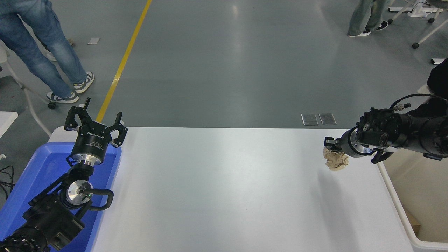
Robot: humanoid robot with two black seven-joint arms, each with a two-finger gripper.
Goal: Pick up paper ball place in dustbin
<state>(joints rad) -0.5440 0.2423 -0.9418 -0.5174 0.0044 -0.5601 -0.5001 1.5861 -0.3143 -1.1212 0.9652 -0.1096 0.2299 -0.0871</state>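
Observation:
The tan-brown paper ball (pixel 335 160) hangs in my right gripper (pixel 330 148), lifted above the white table (pixel 224 189) near its right end. The right gripper is shut on the ball and points left; its arm comes in from the right edge. The off-white dustbin (pixel 411 220) stands just beyond the table's right edge, to the right of and below the ball. My left gripper (pixel 95 120) is open and empty, parked at the lower left above the blue tray.
A shallow blue tray (pixel 38 168) sits at the table's left end under the left arm. A person in jeans (pixel 42 45) stands at the far left, another at the far right top. A dark sleeve shows at the right edge.

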